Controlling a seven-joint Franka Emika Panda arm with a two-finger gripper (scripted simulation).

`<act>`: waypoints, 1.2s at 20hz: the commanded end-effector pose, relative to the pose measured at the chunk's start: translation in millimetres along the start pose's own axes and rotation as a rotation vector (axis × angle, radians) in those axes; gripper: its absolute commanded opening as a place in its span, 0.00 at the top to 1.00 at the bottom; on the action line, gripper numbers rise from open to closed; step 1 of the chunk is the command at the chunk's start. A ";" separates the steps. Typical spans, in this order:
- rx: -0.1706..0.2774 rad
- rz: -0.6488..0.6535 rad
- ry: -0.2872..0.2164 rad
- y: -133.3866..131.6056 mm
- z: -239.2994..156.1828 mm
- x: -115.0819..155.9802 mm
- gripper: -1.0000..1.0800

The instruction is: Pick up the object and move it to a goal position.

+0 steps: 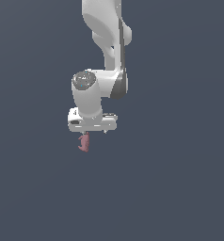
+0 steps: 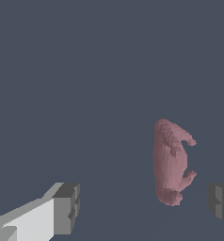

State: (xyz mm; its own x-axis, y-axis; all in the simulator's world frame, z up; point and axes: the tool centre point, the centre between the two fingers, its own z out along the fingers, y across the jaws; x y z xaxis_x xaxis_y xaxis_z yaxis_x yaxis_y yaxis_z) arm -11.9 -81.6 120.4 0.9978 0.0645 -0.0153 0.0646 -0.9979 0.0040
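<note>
End effector (image 1: 88,132): white, two-fingered, mounted on the white arm (image 1: 107,42) and pointed down at the plain dark surface (image 1: 180,188). In the wrist view the fingers (image 2: 67,207) stood wide apart, one grey pad at each side of the frame, with nothing held between them.

Object (image 2: 171,162): one small dusty-pink lumpy piece with a knobbly, curved outline and two short nubs on one side. It lay on the surface between the two fingers but much closer to one of them, touching neither. In the exterior view it (image 1: 84,142) showed just beneath the end effector, toward the exterior view's left of the hand body, partly hidden by it. How much height separated the fingertips from the surface could not be told.

Goal position: no marker visible in either view.

Condition of task: judged to be at the approach stage, grasp not yet made.

Risks noted:
- Off-centre placement. On closing, the nearer finger would likely reach the object first and push it sideways or spin it before the other arrived.
- Irregular shape. The pads might bear on a nub rather than the broad body, giving a weak hold that could slip on lifting.
- Insufficient descent. Closing too high could catch only the upper edge and squeeze the piece out.
</note>
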 end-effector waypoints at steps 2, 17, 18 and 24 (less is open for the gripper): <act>0.002 -0.018 0.006 24.6 19.5 -3.3 0.04; 0.004 -0.044 0.014 60.3 49.7 -11.5 0.04; 0.004 -0.044 0.014 60.4 51.4 -11.5 0.04; 0.004 -0.045 0.015 60.6 75.4 -12.0 0.04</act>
State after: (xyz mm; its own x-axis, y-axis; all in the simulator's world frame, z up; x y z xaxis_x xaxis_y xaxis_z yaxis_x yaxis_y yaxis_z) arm -20.4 -143.1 53.4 0.9940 0.1093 0.0001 0.1093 -0.9940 0.0003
